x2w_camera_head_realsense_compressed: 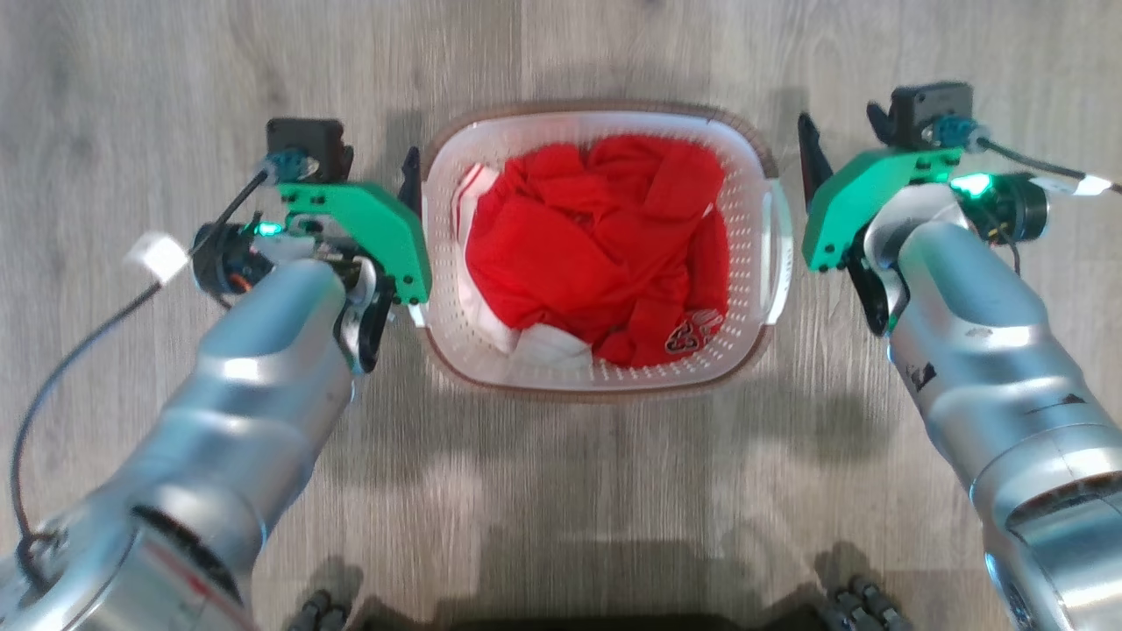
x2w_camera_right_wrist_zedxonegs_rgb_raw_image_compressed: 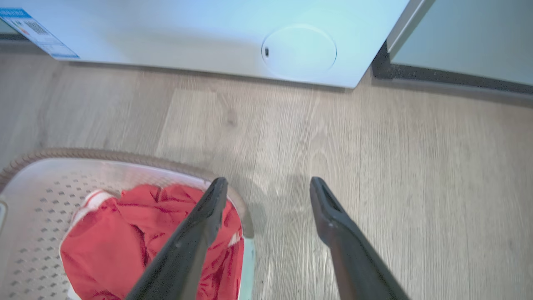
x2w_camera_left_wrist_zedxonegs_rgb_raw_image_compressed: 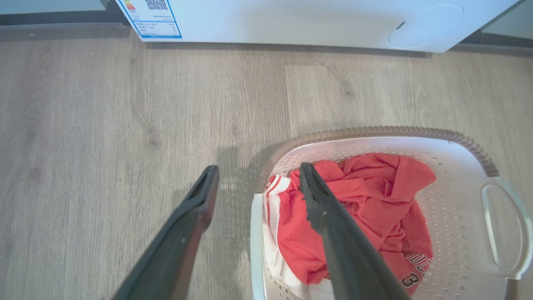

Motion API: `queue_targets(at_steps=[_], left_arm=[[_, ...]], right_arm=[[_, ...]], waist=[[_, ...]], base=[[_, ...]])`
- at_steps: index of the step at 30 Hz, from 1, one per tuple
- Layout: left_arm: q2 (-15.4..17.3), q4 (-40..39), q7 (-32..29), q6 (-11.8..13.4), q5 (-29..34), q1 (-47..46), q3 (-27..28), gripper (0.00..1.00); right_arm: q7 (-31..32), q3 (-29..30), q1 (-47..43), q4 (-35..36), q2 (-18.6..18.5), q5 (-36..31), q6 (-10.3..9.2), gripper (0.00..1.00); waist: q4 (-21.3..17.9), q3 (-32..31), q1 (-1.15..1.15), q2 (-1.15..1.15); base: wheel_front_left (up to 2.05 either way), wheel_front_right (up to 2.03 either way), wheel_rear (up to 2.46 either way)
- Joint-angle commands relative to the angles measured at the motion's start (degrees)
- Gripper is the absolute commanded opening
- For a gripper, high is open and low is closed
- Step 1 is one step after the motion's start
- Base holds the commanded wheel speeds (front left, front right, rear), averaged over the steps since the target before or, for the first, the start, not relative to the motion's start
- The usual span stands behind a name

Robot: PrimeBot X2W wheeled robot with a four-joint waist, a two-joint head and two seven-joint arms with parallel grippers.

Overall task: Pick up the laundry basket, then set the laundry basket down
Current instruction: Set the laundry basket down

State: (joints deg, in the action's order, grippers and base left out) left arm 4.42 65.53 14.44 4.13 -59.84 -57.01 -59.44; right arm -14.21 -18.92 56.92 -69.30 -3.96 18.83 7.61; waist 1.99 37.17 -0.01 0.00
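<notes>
Between the arms, laundry basket; left fingers, right fingers spread astride its sides, empty.

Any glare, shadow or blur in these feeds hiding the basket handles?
Head view: sharp, evenly lit; soft shadows on the floor, none over the laundry basket. Left wrist view: washer front washed out bluish-white, far handle crisp. Right wrist view: same washer glare, basket slightly soft.
</notes>
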Motion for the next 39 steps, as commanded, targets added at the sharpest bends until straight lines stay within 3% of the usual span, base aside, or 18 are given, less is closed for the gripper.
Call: queue_targets(at_steps=[1, 11, 23, 30, 39], left_arm=[[2.2, -1.2, 0.5, 0.6, 0.9, 1.5, 2.0, 1.00], [5.7, -16.1, 0.5, 2.7, 15.9, 12.9, 19.7, 1.00], [4.0, -32.3, 0.6, 1.7, 34.2, 29.5, 36.2, 1.00], [1.8, -41.0, 0.6, 0.1, 40.3, 39.4, 44.7, 1.00], [-0.3, -50.4, 0.6, -0.8, 44.3, 50.0, 51.6, 1.00]], right_arm=[[-0.8, -0.1, -2.2, 1.8, 1.1, -0.2, -0.12, 1.00], [-0.8, 4.1, -11.1, 14.3, 1.1, -5.2, -0.12, 1.00], [-0.8, 3.3, -23.3, 29.0, 1.1, -5.1, -0.12, 1.00], [-0.8, 4.3, -30.3, 36.8, 1.1, -5.5, -0.12, 1.00], [-0.8, 7.7, -40.3, 45.0, 1.1, -5.5, -0.12, 1.00]], waist=[[-0.5, -1.9, 0.01, 0.00], [-1.3, -9.7, 0.01, 0.00], [-2.7, -19.3, 0.01, 0.00], [-3.2, -25.3, 0.01, 0.00], [-2.8, -31.1, 0.01, 0.00]], base=[[0.00, 0.00, 0.00], [0.00, 0.00, 0.00], [0.00, 0.00, 0.00], [0.00, 0.00, 0.00], [0.00, 0.00, 0.00]])
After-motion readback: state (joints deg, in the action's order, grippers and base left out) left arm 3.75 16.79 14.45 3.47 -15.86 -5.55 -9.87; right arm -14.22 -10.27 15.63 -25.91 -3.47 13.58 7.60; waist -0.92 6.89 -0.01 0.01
